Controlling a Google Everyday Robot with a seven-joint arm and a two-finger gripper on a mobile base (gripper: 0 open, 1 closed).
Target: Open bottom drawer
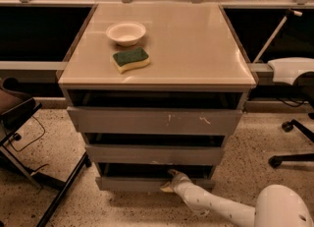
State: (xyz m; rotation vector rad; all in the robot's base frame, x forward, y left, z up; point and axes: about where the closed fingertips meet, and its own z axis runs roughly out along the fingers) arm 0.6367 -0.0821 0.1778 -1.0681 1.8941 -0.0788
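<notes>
My gripper rests at the top edge of the bottom drawer, right of its middle (open or closed, I cannot tell). It is the lowest of three grey drawers. On the cabinet top are one bowl and one sponge.

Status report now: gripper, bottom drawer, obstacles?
Gripper low, at top edge of lowest plain grey drawer front. Dark gap above it. Nothing seen blocking.
</notes>
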